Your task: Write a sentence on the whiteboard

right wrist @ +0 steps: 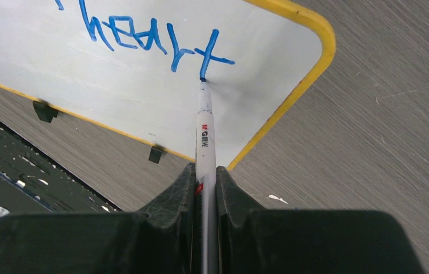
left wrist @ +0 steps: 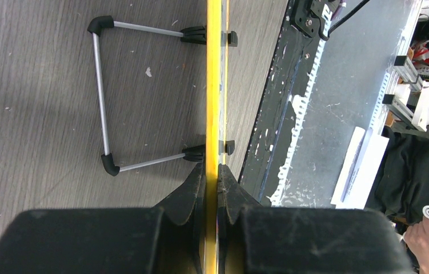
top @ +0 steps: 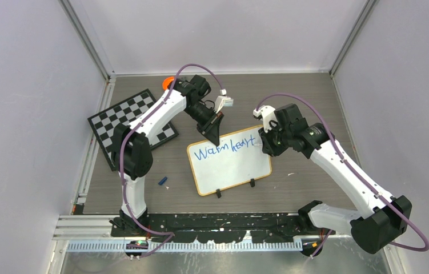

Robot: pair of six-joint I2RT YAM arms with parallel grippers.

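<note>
Table [top: 315, 97]: grey wood-grain top, pale walls around it.
Whiteboard [top: 229, 171]: mid-table, propped on two black feet, yellow rim.
Sentence [top: 223, 151]: blue script, one line, reads "Warm heart" (the t comes last).
Marker [right wrist: 204, 131]: tip touching the foot of the t.
Right gripper [right wrist: 205, 174]: clamped on marker.
Left gripper [left wrist: 211, 177]: pinching whiteboard's far rim.
Checkered board [top: 126, 123]: left of whiteboard, apart.
Blue piece [top: 163, 181]: small, on table just left of whiteboard.
</note>
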